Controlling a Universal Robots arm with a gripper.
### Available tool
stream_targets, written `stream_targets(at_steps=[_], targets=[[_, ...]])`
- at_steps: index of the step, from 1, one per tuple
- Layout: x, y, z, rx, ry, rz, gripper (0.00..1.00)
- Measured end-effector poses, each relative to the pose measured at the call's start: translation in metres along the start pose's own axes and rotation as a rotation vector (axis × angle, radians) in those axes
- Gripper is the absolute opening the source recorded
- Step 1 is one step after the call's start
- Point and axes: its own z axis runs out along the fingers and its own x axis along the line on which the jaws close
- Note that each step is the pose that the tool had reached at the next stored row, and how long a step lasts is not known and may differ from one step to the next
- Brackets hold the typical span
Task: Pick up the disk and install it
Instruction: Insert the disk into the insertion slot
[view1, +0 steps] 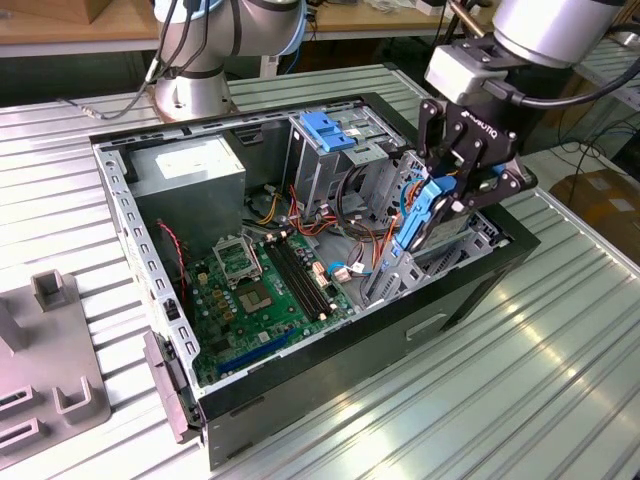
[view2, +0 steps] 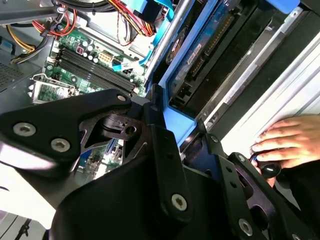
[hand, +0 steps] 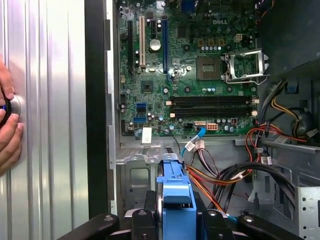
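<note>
Now disk (view1: 409, 232) sits clamped in hand (view1: 445, 196).

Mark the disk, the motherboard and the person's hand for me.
disk (hand: 177, 191), first wrist view, blue carrier frame edge.
motherboard (hand: 186, 82), first wrist view, green board's middle.
hand (view2: 289, 141), second wrist view, fingers.

A ribbed, silver metal table (view1: 520, 400) spans the scene, its long slats running side by side. Overhead light glares white off the slats toward the exterior view's right. Behind the table stands a wooden workbench (view1: 70, 35), carrying what may be a cardboard box (view1: 85, 8). Past the table's edge on the exterior view's right, a brown carton (view1: 600, 195) sits lower down, with loose dark cables (view1: 585, 150) just beside it.
</note>
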Motion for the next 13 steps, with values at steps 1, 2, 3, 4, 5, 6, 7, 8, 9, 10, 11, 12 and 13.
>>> stream_targets(at_steps=[1,2,3,4,5,6,7,8,9,10,11,12,13], targets=[[0.0000,0.0000,0.0022,-0.0001,0.0001,0.000,0.37],[0.0000,-0.0001,0.0037,-0.0001,0.0001,0.000,0.37],[0.0000,-0.0001,0.0079,0.0000,-0.0001,0.000,0.37],[0.0000,-0.0002,0.0102,0.0000,0.0000,0.000,0.37],[0.0000,-0.0002,0.0120,0.0000,0.0000,0.000,0.37],[0.0000,-0.0002,0.0128,0.0000,0.0001,0.000,0.37],[0.0000,-0.0002,0.0128,0.0000,0.0002,0.000,0.37],[0.0000,-0.0002,0.0128,0.0000,0.0002,0.000,0.37],[0.0000,-0.0002,0.0128,0.0000,0.0002,0.000,0.37],[0.0000,-0.0002,0.0128,0.0000,0.0002,0.000,0.37],[0.0000,-0.0002,0.0128,0.0000,0.0003,0.000,0.38],[0.0000,-0.0002,0.0128,0.0000,0.0003,0.000,0.38],[0.0000,-0.0002,0.0129,0.0000,0.0002,0.000,0.44]])
